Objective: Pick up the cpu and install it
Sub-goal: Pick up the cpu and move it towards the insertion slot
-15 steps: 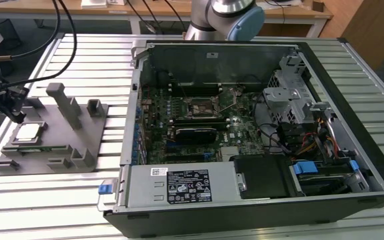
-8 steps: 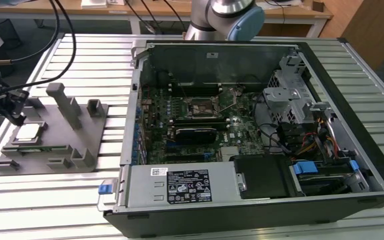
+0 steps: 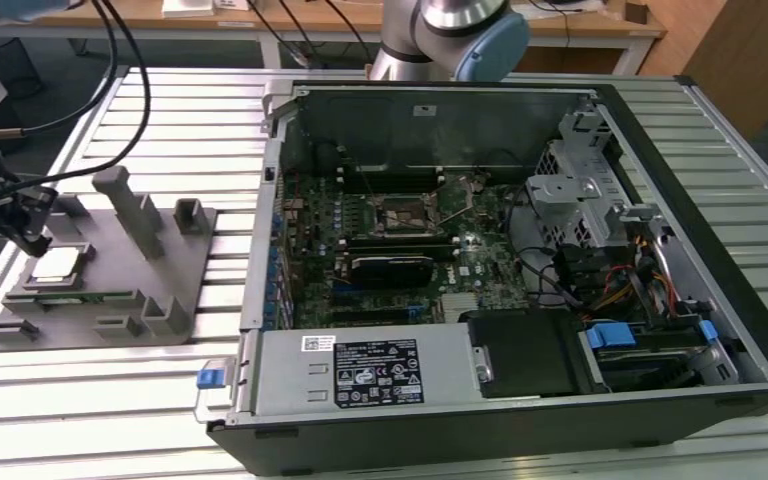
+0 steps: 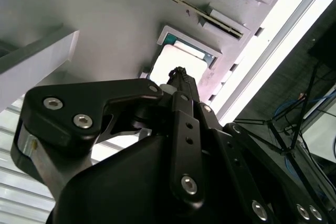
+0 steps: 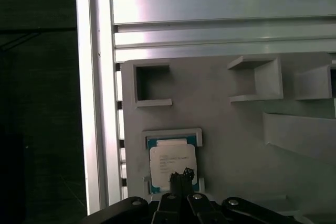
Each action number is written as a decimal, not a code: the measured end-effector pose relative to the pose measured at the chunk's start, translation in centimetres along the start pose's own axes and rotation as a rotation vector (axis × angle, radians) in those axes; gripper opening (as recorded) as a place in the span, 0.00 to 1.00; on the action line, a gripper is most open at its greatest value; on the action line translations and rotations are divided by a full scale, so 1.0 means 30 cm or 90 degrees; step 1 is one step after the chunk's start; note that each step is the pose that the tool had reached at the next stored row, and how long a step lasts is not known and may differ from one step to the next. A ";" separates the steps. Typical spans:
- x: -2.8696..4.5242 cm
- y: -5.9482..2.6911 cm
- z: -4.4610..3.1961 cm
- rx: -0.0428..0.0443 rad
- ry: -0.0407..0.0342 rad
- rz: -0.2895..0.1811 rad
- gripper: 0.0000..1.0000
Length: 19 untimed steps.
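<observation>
The cpu point(image 3: 60, 263) lies flat in a shallow pocket of the grey fixture plate point(image 3: 157, 290), at the exterior view's left, silver top up with a thin green rim. My gripper point(image 3: 24, 228) hangs just above its far left corner. In both wrist views the black fingers come together in one narrow tip, shut with nothing between them. In the first wrist view the tip point(image 5: 182, 174) overlaps the chip point(image 5: 170, 158). In the second wrist view the tip point(image 4: 178, 73) stands in front of the chip point(image 4: 170, 61). The black socket frame point(image 3: 408, 212) sits on the motherboard in the open computer case point(image 3: 744, 350).
Tall grey posts point(image 3: 128, 205) and small blocks point(image 3: 191, 215) rise from the fixture plate close to my gripper. Black cables point(image 3: 117, 70) hang over the ribbed metal table point(image 3: 91, 400). Inside the case are drive cages point(image 3: 578, 190) and a power supply point(image 3: 371, 370).
</observation>
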<state>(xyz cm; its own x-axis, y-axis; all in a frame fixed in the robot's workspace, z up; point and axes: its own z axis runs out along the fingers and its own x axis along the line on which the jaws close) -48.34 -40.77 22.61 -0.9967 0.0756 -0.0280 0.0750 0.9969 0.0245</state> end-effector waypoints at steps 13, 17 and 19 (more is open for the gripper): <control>0.004 -0.002 0.054 -0.0002 0.0003 -0.010 0.11; 0.004 -0.003 0.064 0.0000 0.0004 -0.013 0.11; 0.004 -0.003 0.065 0.0005 0.0005 -0.014 0.11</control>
<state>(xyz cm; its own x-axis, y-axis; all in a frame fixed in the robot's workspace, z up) -48.41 -40.80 20.67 -0.9981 0.0544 -0.0277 0.0538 0.9983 0.0230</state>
